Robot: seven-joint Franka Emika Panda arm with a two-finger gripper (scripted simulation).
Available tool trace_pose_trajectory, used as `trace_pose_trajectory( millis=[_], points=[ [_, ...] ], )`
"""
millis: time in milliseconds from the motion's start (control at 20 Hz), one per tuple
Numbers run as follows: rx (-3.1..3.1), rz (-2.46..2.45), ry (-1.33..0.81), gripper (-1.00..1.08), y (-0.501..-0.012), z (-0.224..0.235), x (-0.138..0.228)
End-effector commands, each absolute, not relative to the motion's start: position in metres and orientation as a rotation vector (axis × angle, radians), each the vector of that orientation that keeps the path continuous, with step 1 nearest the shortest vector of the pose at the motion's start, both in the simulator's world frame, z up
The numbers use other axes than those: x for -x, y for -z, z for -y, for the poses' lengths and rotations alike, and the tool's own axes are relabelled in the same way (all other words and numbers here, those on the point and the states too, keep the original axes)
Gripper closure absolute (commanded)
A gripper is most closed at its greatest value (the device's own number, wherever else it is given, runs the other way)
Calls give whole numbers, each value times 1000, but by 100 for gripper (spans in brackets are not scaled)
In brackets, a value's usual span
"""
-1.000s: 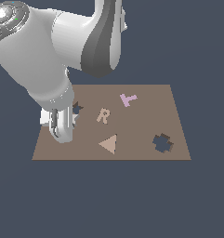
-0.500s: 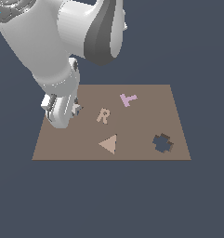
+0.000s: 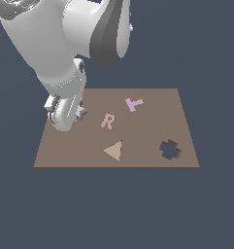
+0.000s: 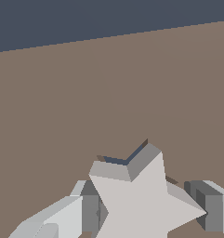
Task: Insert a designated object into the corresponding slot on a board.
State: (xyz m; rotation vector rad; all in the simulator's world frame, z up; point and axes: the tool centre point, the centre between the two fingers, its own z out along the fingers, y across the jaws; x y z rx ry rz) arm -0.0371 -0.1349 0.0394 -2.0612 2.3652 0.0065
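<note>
The off-white star piece [image 4: 141,200] is held between my gripper's fingers [image 4: 90,214]; my gripper [image 4: 148,209] is shut on it. The star hangs right over the dark star-shaped slot [image 4: 115,161], of which only thin dark slivers show past the star's points. I cannot tell whether the star touches the board [image 4: 85,93]. In the exterior view my gripper [image 3: 65,115] is at the board's [image 3: 138,158] far left part, and a bit of the star [image 3: 81,113] shows beside the arm. The slot is hidden there.
On the board lie a tan letter R [image 3: 108,121], a tan triangle [image 3: 114,150] and a pink T-like piece [image 3: 133,103]. A larger dark cross-like cut-out [image 3: 170,150] is near the exterior view's right. The arm's bulk hangs over the board's left end.
My gripper with the star has moved a little toward the board's far side. The dark slot seen beside it a second ago is now covered by the star and arm.
</note>
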Motion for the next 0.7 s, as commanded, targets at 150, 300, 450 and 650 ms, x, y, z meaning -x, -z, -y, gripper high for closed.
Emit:
trace_pose_trajectory(
  millis=[150,300,450,650],
  points=[
    [2058,-2369,-5,108,-30,134,38],
    [2058,-2369,-5,-92,-30,134,38],
    [2058,-2369,-5,-92,-30,134,38],
    [2058,-2369,-5,-92,-30,134,38]
  ],
)
